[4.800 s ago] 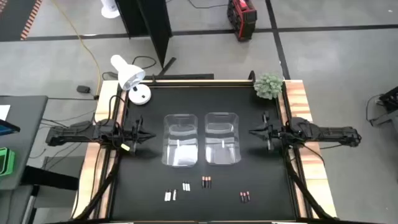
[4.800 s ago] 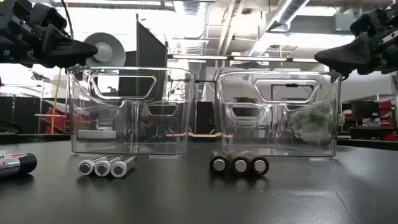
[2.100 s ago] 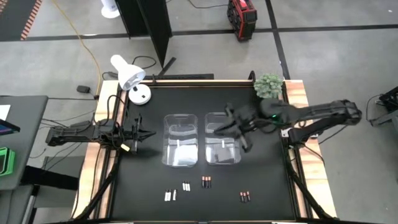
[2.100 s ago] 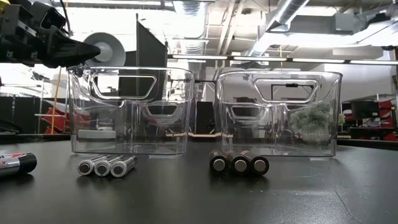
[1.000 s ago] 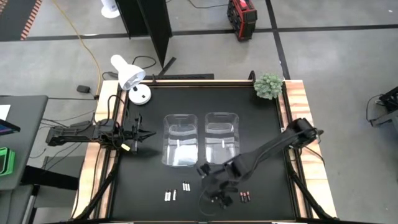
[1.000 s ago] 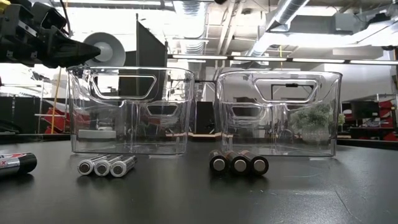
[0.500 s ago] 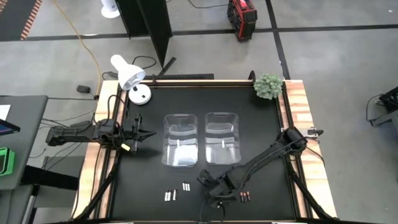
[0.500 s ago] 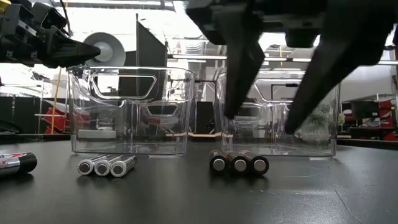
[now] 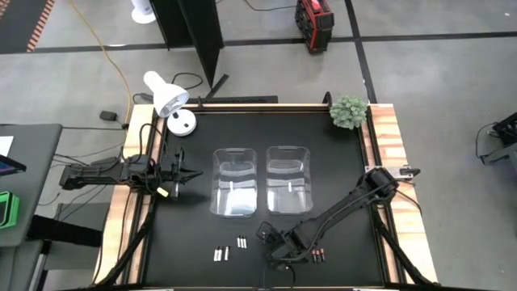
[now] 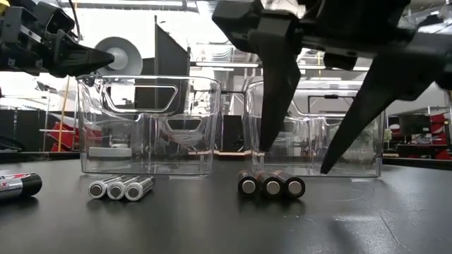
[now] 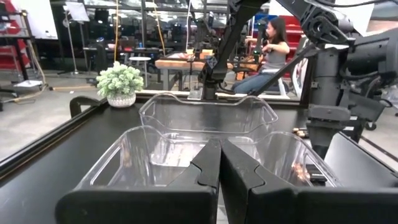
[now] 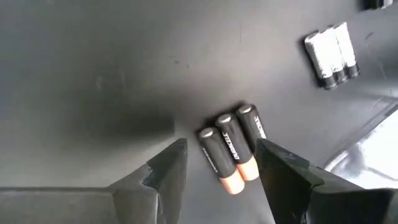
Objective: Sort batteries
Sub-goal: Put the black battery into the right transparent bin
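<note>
The right gripper [image 10: 296, 166] is hanging low over the black tabletop [image 9: 186, 234] at the lower centre of the high view, jaws spread wide above the 3 dark batteries [image 10: 271, 185]. Half a second ago it was slightly higher in the low view; now its 2 fingers [image 10: 279, 92] are reaching down nearly to the cells, 1 on each side. In the right wrist view the 3 dark cells with copper ends [image 12: 231, 146] are lying side by side, touching, between the spread fingers, not yet gripped.

3 silver batteries [image 10: 121, 188] are lying in a row at the lower left of the low view, in front of the left clear bin [image 10: 145, 127]. The dark trio is sitting in front of the right clear bin [image 10: 318, 127]. 1 white-and-red battery [image 10: 18, 186] with a black end is showing at the far left edge. In the high view, another dark group [image 9: 318, 255] is lying just right of the gripper, and white cells [image 9: 220, 254] lie further left.

The left gripper [image 9: 184, 175] is staying parked at the left-middle of the high view, jaws pressed together, unchanged from every earlier frame.
</note>
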Controlling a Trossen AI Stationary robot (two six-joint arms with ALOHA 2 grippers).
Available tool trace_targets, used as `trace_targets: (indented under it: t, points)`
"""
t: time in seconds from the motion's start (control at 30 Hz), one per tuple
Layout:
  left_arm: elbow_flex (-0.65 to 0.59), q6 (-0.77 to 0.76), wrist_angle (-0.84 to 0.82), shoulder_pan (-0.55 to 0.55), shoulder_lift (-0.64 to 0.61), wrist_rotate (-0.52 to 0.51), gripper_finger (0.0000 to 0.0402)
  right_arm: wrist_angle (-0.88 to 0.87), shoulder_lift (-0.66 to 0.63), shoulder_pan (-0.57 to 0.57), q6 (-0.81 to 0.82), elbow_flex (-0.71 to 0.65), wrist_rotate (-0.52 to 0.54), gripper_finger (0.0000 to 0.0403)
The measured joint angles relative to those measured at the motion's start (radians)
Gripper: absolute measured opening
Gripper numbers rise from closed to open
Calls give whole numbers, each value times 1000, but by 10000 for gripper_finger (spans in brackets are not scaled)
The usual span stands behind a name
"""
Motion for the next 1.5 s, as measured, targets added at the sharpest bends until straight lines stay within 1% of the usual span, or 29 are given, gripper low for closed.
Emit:
trace_targets:
  t: [0.2, 0.37, 0.77, 0.93, 1.3, 1.5]
  points:
    - [0, -4, -1, 0, 0, 0, 0, -21, 25, 0, -8, -1, 2, 207]
    - [0, -5, -1, 0, 0, 0, 0, -19, 24, 0, -7, -1, 2, 207]
    - [0, -13, -2, 0, 0, 0, 0, -88, 24, -1, -10, -1, 0, 207]
    - [0, -13, -2, 0, 0, 0, 0, -95, 24, -3, -62, -1, -17, 206]
    - [0, -31, -1, 0, 0, 0, 0, -93, 24, -19, -136, -1, -53, 161]
    - [0, -31, -1, 0, 0, 0, 0, -89, 24, -23, -139, -1, -57, 146]
